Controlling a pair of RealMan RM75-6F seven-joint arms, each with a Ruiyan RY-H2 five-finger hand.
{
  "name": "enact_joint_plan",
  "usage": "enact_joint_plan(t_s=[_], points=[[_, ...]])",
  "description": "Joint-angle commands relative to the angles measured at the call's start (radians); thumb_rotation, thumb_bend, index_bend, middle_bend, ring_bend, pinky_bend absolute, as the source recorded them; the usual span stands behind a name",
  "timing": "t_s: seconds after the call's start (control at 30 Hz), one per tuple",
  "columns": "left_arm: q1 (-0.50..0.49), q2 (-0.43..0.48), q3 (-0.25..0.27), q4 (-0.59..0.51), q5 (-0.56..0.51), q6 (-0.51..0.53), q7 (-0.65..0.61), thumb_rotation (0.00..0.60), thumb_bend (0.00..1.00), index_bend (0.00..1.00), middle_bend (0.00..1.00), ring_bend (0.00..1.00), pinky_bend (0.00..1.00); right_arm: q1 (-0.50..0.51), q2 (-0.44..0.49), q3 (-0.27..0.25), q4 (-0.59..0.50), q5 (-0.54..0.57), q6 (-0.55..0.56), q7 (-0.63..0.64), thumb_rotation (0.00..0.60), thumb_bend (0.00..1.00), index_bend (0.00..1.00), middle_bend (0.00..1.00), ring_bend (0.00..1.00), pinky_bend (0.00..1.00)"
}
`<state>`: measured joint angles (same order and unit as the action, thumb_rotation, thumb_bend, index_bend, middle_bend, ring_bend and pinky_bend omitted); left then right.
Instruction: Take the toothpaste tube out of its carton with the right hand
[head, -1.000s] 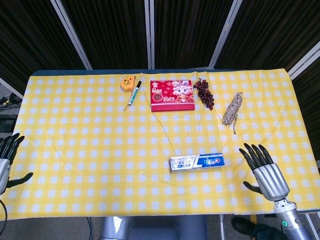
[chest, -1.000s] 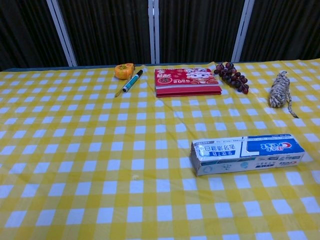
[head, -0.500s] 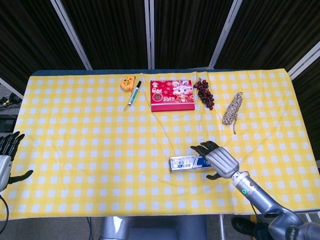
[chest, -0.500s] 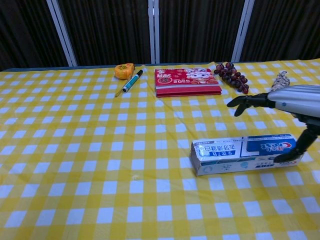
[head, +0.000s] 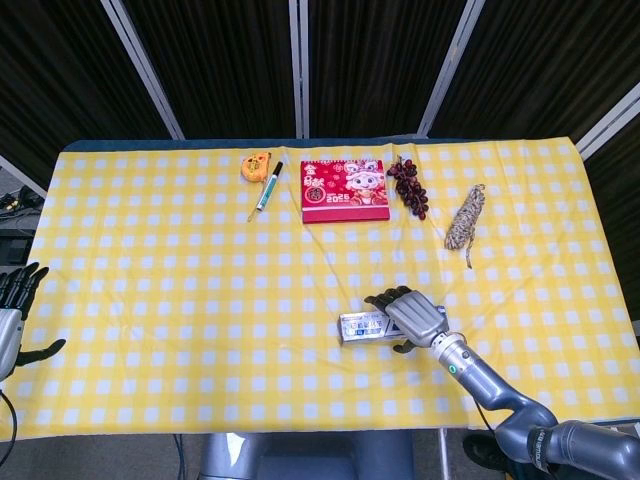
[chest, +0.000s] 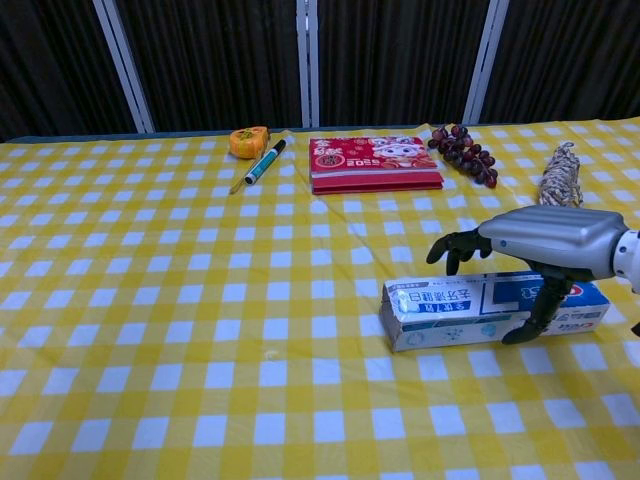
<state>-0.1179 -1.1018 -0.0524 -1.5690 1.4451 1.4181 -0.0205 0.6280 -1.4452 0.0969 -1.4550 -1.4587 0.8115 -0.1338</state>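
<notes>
While hand (chest: 545, 245) arches above, carton (chest: 470, 311) beneath

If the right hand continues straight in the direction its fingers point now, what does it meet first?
Probably the toothpaste carton. The right hand sits over the toothpaste carton, fingers pointing toward the table's left side; beyond it only bare tablecloth shows, though the hand's height is unclear.

A staged test room, lab-like: dark curtain panels (head: 370, 60) with pale frame strips behind a tabletop (head: 150, 300) covered in yellow-checked cloth, with assorted props spread along its far edge.
</notes>
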Motion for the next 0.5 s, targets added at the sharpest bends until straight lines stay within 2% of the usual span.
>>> enact_joint_plan(t_s=[0.03,0.17,0.27,0.5], points=[[0.0,-0.001,0.0,0.0,-0.001,0.0,0.003,0.6,0.0,0.0,0.0,0.0,0.0,0.003,-0.002,-0.001,0.0,0.006,0.004,0.007,0.6,0.09,0.25,0.31,0.25,0.29],[-0.001,-0.004,0.0,0.001,-0.003,-0.002,0.007,0.6,0.0,0.0,0.0,0.0,0.0,0.007,-0.001,-0.004,0.0,0.005,0.018,0.021,0.6,0.18,0.36,0.37,0.31,0.35],[-0.002,-0.005,0.001,0.0,-0.002,-0.003,0.01,0.6,0.0,0.0,0.0,0.0,0.0,0.007,-0.006,-0.007,0.006,-0.005,0.042,0.026,0.6,0.28,0.4,0.41,0.33,0.37],[-0.002,-0.005,0.002,0.0,-0.003,-0.003,0.01,0.6,0.0,0.0,0.0,0.0,0.0,0.007,0.015,-0.021,-0.017,-0.045,0.092,0.01,0.6,0.31,0.41,0.41,0.34,0.38]])
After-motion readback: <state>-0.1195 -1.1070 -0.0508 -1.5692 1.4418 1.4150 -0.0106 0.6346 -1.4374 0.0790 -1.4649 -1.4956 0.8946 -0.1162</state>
